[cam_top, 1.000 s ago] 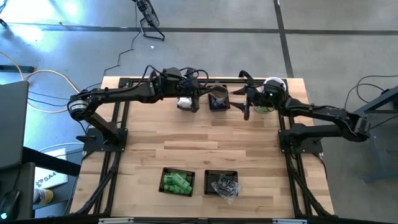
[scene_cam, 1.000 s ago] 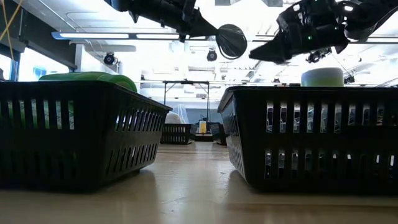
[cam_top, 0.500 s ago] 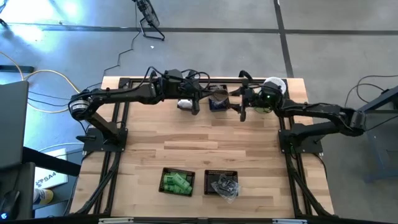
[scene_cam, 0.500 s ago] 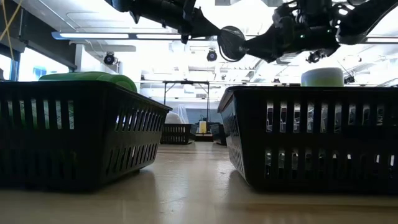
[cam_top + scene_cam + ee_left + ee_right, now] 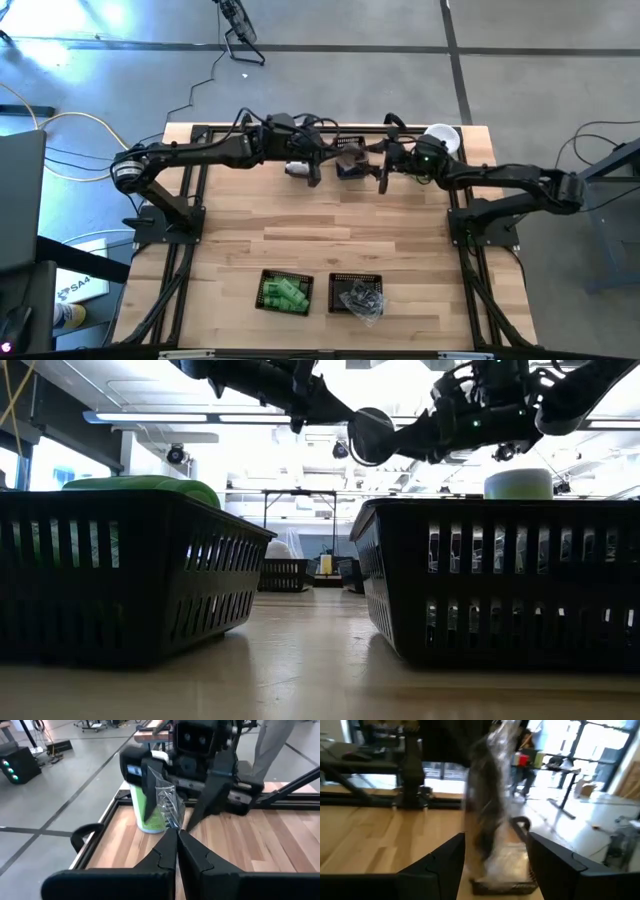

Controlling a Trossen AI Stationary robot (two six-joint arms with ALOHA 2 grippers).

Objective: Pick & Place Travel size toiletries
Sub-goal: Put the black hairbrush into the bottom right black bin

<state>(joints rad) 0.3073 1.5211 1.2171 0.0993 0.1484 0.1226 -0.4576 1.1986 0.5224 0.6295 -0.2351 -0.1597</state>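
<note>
My left gripper (image 5: pixel 177 831) is shut on a clear-wrapped packet with a dark piece inside (image 5: pixel 167 802). It holds the packet in the air near the table's far edge (image 5: pixel 350 160). My right gripper (image 5: pixel 496 840) is open and faces it from the table's right (image 5: pixel 380 170). Its two fingers (image 5: pixel 150 782) stand on either side of the packet (image 5: pixel 490 805), and I see no touch. At the near edge, one black basket (image 5: pixel 285 292) holds green tubes. The other (image 5: pixel 358 297) holds dark, clear-wrapped pieces. My left gripper pinches the clear wrap's edge (image 5: pixel 173 822) between its two fingertips, coming level from the table's left. The packet sticks out beyond the fingertips toward the right gripper. It is lifted clear of the table.
The tall pale-green cylinder with white lid (image 5: pixel 440 138) stands at the far right corner, just behind the right gripper (image 5: pixel 150 820). Bare wood (image 5: pixel 330 230) lies between the arms and the two baskets. In the low view the baskets (image 5: pixel 500 580) fill the foreground.
My right gripper has moved toward the table's left, closing on the left gripper until its open fingers stand around the packet. The left gripper has kept the packet almost still.
</note>
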